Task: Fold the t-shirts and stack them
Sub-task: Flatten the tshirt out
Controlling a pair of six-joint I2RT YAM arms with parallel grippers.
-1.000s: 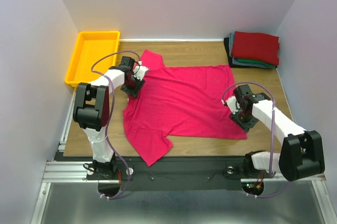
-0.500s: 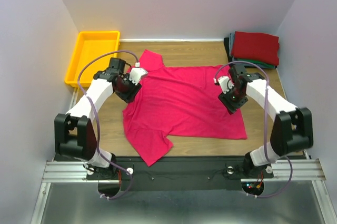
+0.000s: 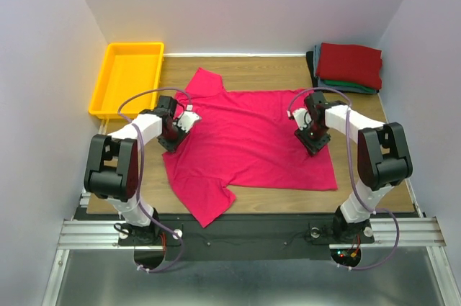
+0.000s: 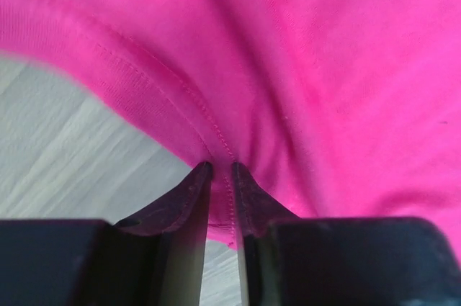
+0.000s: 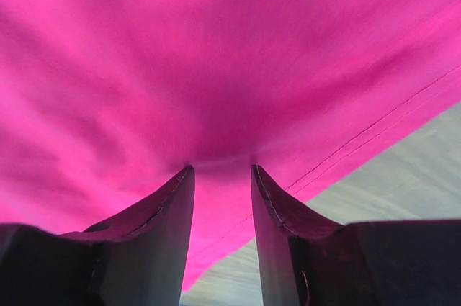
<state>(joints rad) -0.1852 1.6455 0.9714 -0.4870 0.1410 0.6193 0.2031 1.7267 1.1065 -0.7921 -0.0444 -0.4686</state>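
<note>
Folding looks to be the step in hand, judged from how the cloth lies: the crimson t-shirt (image 3: 248, 140) is spread open and nearly flat on the table (image 3: 281, 68), with no fold made in it yet. Its body stretches between the two grippers. One sleeve lies beyond the left one and the other lies nearer the arm bases.

Beyond the left gripper and out to its left sits the yellow tray (image 3: 128, 79), and nothing shows inside it. Beyond the right gripper and out to its right is the stack of folded t-shirts (image 3: 349, 67), with a dark red one on top and teal and dark edges showing beneath. It rests straight on the table, in no container.

The left gripper (image 4: 221, 168) is down at the shirt's left edge. Its fingers are drawn almost together and pinch the stitched hem seam, with bare table just outside them. The right gripper (image 5: 221, 169) is down on the shirt's right part, just inside the hem. Its fingers stand a little wider and are not yet clamped on the cloth, which only sags between their tips.

Once the right gripper has hold of the cloth, the next move probably calls for both grippers to lift together and carry their edges across the body, keeping the cloth taut between them so the fold lands square. A slipped pinch on either side would skew it.
</note>
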